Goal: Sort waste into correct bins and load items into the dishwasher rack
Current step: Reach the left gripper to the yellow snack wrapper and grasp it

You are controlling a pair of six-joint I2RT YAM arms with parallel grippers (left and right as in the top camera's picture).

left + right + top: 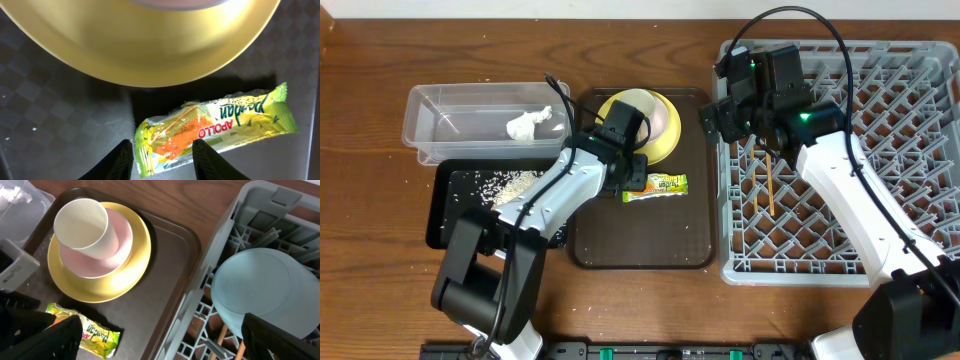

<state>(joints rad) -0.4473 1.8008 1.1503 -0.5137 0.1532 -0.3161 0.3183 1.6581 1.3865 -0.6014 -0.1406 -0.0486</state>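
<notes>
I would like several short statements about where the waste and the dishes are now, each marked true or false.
The left gripper is open over the snack wrapper. True.
The crumpled tissue lies in the clear tub. True.
The snack wrapper lies in the black tray. False: it lies on the brown tray, beside the yellow plate.
The chopsticks lie on the brown tray. False: they lie in the dishwasher rack.

Brown wood-grain table (370,250), evenly lit.
</notes>
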